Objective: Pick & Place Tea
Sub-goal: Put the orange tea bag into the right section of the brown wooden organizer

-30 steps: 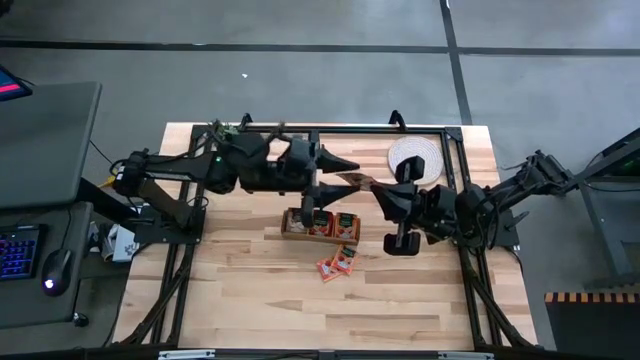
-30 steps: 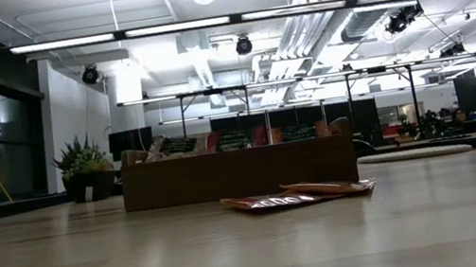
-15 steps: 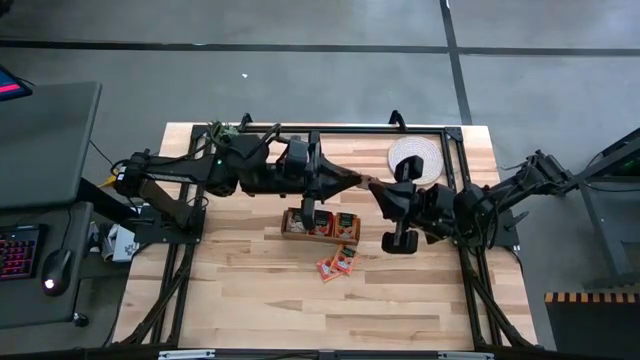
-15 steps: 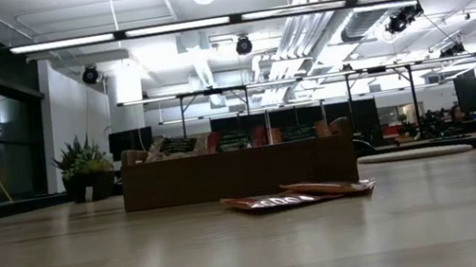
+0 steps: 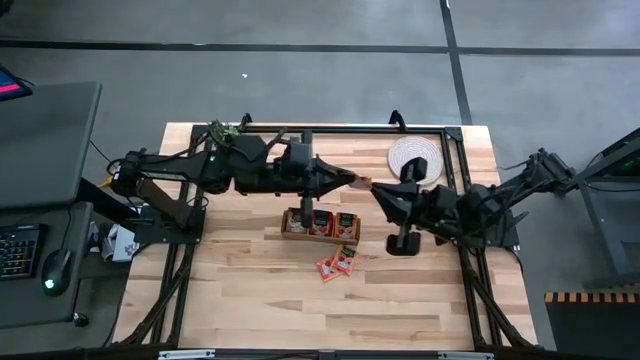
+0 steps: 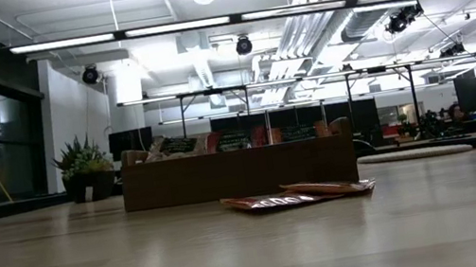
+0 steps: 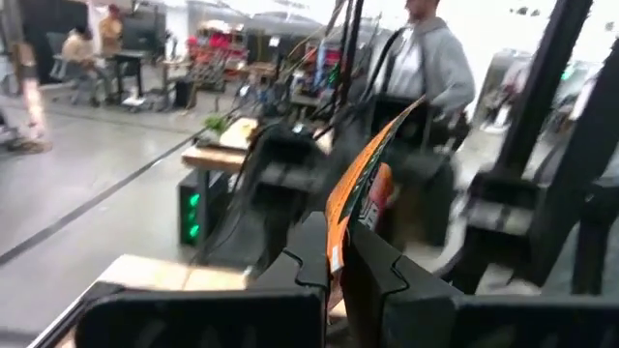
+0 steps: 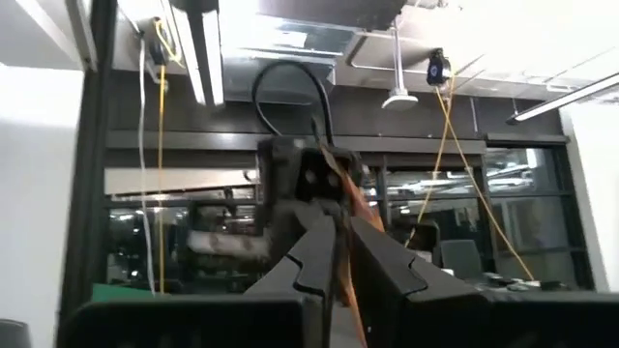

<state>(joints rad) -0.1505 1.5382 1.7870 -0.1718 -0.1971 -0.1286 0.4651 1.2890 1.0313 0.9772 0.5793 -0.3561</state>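
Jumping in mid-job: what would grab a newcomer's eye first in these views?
Above the wooden box, the left gripper and the right gripper meet tip to tip in mid-air, a tea sachet between them and clamped in the left. Loose sachets lie on the table just in front of the box.

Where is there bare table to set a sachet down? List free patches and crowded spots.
Free: the wide front strip of the table, from the loose sachets to the near edge; also the boards left of the wooden box. Crowded: between box and woven mat, where the left end effector and right end effector meet at a held sachet.
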